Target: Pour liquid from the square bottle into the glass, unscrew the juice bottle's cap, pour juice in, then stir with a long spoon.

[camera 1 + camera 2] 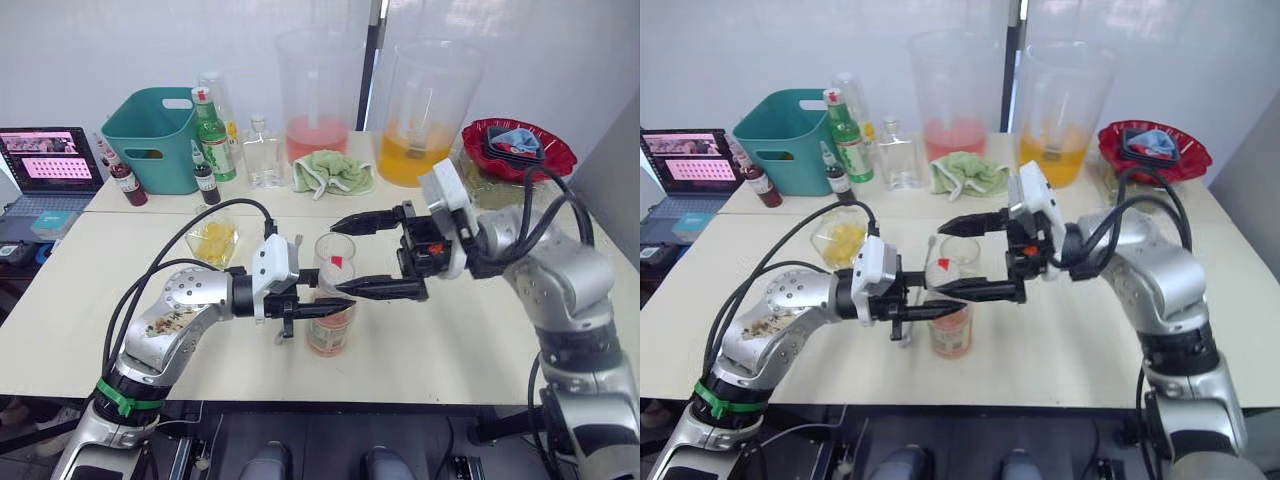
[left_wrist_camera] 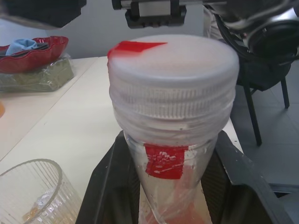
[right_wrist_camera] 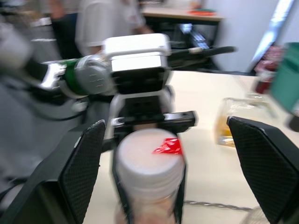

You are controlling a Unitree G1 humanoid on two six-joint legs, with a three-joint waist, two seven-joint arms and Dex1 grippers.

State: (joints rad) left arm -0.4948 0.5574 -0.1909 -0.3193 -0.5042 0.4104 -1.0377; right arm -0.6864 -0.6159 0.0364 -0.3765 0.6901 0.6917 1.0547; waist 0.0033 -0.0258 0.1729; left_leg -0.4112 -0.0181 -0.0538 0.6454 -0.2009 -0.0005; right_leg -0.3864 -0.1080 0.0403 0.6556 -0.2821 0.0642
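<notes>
Now I see my left gripper [image 1: 318, 303] pinching the juice bottle [image 1: 331, 305] just under its white cap [image 2: 173, 65], holding it upright on the near side of the table [image 1: 60, 320]. My right gripper [image 1: 365, 255] sits spread wide on either side of that cap, fingers clear of it. Beyond, the ribbed glass [image 1: 213, 240] stands just behind the bottle, and the square bottle [image 1: 262, 152] waits well back beside the green cloth [image 1: 333, 171].

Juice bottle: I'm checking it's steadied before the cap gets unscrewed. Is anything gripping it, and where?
The left gripper clamps the juice bottle around its body, below the cap. The right gripper is open astride the cap.
</notes>
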